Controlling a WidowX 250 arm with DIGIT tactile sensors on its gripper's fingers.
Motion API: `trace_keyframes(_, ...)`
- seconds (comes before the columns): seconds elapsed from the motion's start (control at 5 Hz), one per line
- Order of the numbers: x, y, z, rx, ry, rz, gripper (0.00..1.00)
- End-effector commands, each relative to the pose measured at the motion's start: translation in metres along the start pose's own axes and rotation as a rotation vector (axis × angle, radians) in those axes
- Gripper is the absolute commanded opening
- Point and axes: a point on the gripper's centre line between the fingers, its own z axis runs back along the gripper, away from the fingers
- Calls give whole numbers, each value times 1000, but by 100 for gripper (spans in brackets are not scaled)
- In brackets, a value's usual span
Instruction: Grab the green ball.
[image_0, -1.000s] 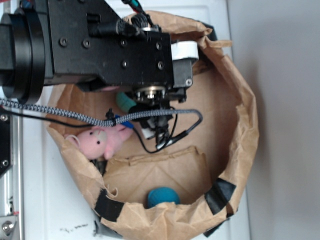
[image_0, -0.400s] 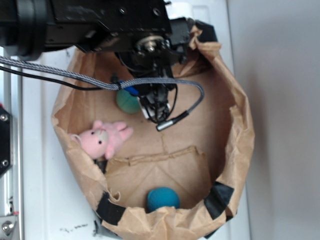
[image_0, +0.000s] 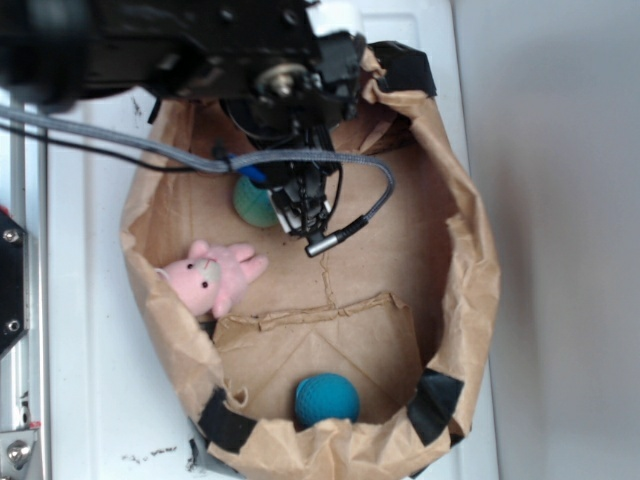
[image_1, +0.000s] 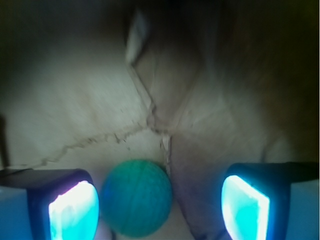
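Since 1.0 s ago the arm has slid toward the top of the exterior view, uncovering the green ball (image_0: 255, 203), which had been mostly hidden beneath it, and the paper bag (image_0: 470, 250) has shifted slightly.

The gripper (image_1: 160, 207) hangs inside the bag with its fingers (image_1: 72, 207) spread wide. In the wrist view the green ball (image_1: 136, 204) lies on the bag floor between them, nearer the left-hand finger and apart from both. This looks like the final approach before the grasp: the next move likely calls for centring over the ball, lowering a little, then closing.

The ball is round with a ribbed, knitted-looking surface, probably soft enough to give under the pads. The bag is creased brown paper, its rolled rim patched with black tape (image_0: 432, 405). A fuzzy pink plush toy (image_0: 212, 280) and a darker teal ball (image_0: 326, 398) lie well apart from the gripper.
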Motion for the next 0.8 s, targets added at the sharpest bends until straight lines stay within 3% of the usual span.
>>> trace_keyframes(0.0, 2, -2, -5, -8, -60, 63, 100)
trace_keyframes(0.2, 1, -7, -19, 12, -75, 65, 100)
trace_keyframes(0.4, 0, -11, -26, 37, -99, 94, 0)
trace_keyframes(0.6, -1, -15, -25, 47, -103, 133, 0)
